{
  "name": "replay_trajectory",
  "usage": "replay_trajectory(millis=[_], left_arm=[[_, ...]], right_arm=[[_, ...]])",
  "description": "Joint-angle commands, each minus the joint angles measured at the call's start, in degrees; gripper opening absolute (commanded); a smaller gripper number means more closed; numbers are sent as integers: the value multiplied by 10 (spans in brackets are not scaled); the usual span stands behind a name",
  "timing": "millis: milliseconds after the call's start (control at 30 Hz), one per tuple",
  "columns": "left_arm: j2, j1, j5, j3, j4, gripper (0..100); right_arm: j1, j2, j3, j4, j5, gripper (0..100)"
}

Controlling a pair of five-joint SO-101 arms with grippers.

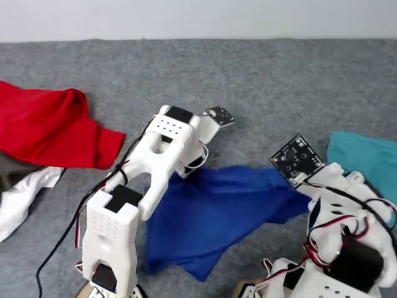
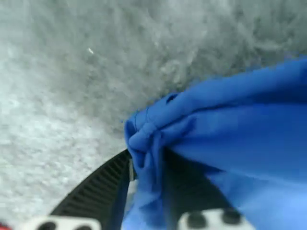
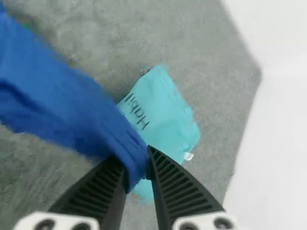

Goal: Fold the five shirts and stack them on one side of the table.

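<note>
I have the soft blue cloth shirt pinched at two ends. The left gripper is closed on a bunched corner, and the right gripper is clamped on a fold of the opposite edge. The cloth hangs between them, with its lower part spread on the grey felt-like surface in front of the arms.

I judge this to be the spreading step for this shirt: no fold has been made yet. Next I need both arms to draw apart evenly and lay the cloth flat without wrinkles, then carry one edge over the other.

The pale teal shirt lies just beyond the right gripper. It looks compact, probably already folded, so I must keep the blue hem from dragging across it. The crumpled red shirt, a white garment and a dark garment sit heaped at the far left, well apart, and are no hindrance.
</note>
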State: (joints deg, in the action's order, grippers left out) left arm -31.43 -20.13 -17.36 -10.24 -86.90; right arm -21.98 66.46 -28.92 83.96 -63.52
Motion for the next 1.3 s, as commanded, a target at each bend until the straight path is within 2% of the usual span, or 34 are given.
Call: replay_trajectory(millis=[0, 333, 433, 533, 633, 733, 900, 1000, 1200, 1267], left_arm=[[72, 27, -4, -65, -35, 13], [213, 129, 64, -272, -75, 13], [237, 142, 64, -319, -84, 13], [256, 143, 40, -329, -136, 14], [290, 160, 30, -279, -139, 15], [339, 169, -16, -176, -138, 29], [447, 173, -66, 57, -137, 172], [527, 172, -91, 156, -136, 227], [607, 170, -101, 205, -113, 229], [607, 171, -81, 205, -90, 229]], right_arm=[[-5, 7, 4, -70, -3, 9], [17, -10, -26, -296, -4, 9], [27, -30, -39, -367, -4, 9], [27, -53, -40, -400, -4, 9], [28, -63, -40, -402, -4, 9], [35, -66, -40, -384, -6, 9], [68, -63, -40, -268, -7, 9], [70, -63, -40, -200, -22, 9], [54, -44, -40, -142, -43, 9], [52, -33, -40, -134, -43, 9]])
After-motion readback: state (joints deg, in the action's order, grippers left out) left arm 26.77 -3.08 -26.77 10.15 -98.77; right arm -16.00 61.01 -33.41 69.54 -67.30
